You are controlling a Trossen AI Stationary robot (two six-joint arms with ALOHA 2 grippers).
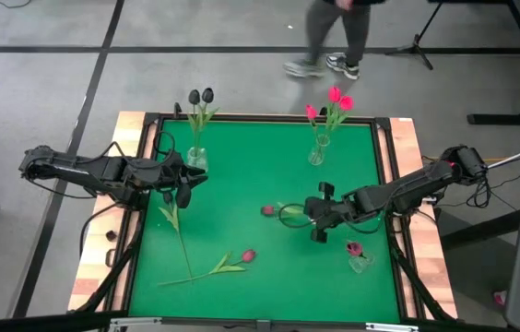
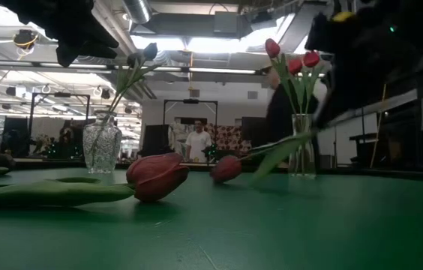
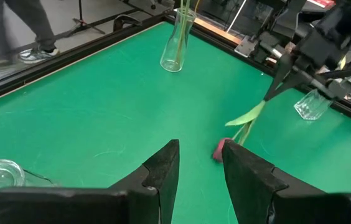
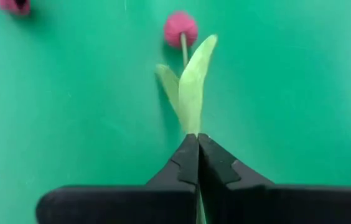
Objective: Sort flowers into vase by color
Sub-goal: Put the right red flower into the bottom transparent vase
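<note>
My right gripper (image 4: pixel 198 138) hovers right of the table's middle (image 1: pixel 315 219), shut on a pink-red tulip (image 1: pixel 267 210). My left gripper (image 3: pixel 199 149) is open over the left part of the table (image 1: pixel 184 191), holding nothing, close to the glass vase (image 1: pixel 196 159) with two black tulips. A second vase (image 1: pixel 318 152) at the far side holds pink-red tulips. A maroon tulip (image 1: pixel 248 255) and a long green stem (image 1: pixel 180 238) lie flat on the green cloth. A small glass vase (image 1: pixel 360 261) with a maroon head (image 1: pixel 354 247) sits near the right edge. My right gripper pinches the tulip's thin stem (image 4: pixel 196 127) between its two shut fingers, just behind the leaves (image 4: pixel 194 87). The fingers lie along the stem. The flower (image 2: pixel 271 154) slants down away from the fingers, with its head (image 2: pixel 226 169) low at the cloth; whether it touches I cannot tell.
The green cloth (image 1: pixel 242 175) is framed by a black rim and wooden boards (image 1: pixel 407 148). A person (image 1: pixel 334 37) walks past the far edge. Free cloth lies between the two standing vases and along the near edge.
</note>
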